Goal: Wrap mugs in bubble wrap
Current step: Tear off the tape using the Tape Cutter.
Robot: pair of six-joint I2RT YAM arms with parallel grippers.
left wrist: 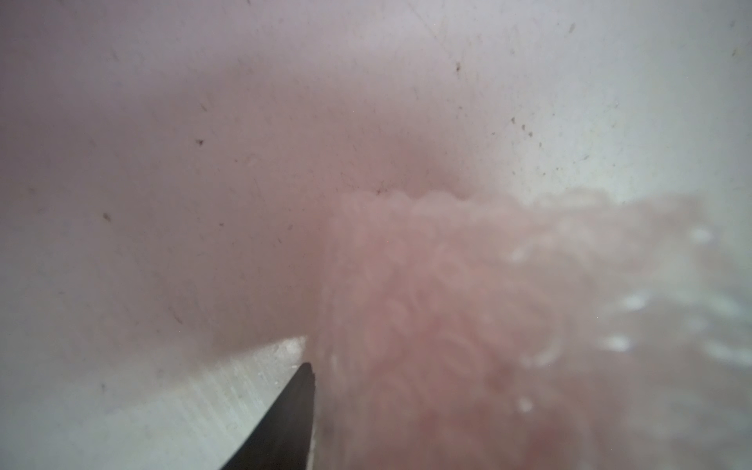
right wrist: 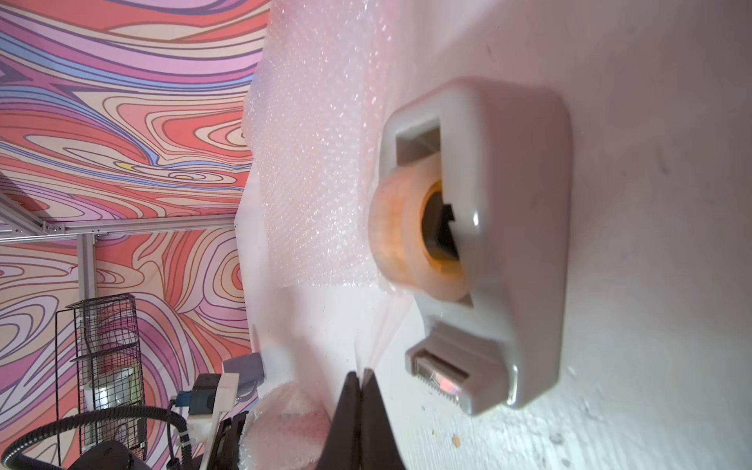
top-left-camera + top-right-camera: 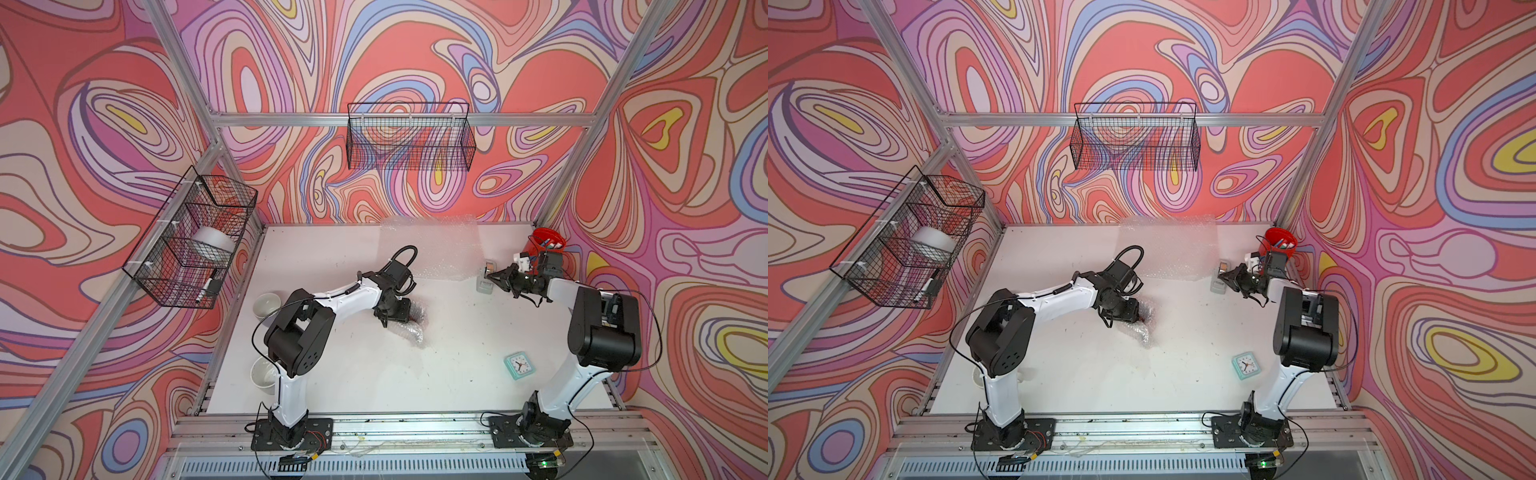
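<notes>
— Black fingers (image 2: 346, 415) of the right pincer (image 2: 361, 372) look pressed tight together. On anything?
— On a clear tape strip (image 2: 376, 329) drawn off the roll, just beside the grey tape dispenser (image 2: 508, 244) in the far right quarter of the table (image 3: 353, 374).
— And the left pincer (image 3: 405, 318)?
— Down on the wrapped mug (image 3: 417, 316) at the middle of the table. The wrist view shows one dark finger (image 1: 285, 419) against the bundle's side. The second finger is hidden, so I cannot tell whether it grips.
— How does the mug look?
— Red, showing dull pink through cloudy, bubbled plastic bunched around it. A crumpled loose tail (image 3: 415, 338) trails toward the near edge.
— Counts?
— One mug I am sure of. A white round thing (image 3: 212, 245) sits behind mesh, and I cannot name it. One flat bubble wrap sheet (image 3: 432, 245) lies against the far edge. There is one dispenser. Two bowls sit along the left edge, a far bowl (image 3: 267, 304) and a near bowl (image 3: 264, 374). One teal clock (image 3: 518, 365) lies toward the near right. One red pen cup (image 3: 549, 245) stands in the far right corner. Two wire baskets hang, a back-wall basket (image 3: 409, 137) and a left-wall basket (image 3: 191, 237).
</notes>
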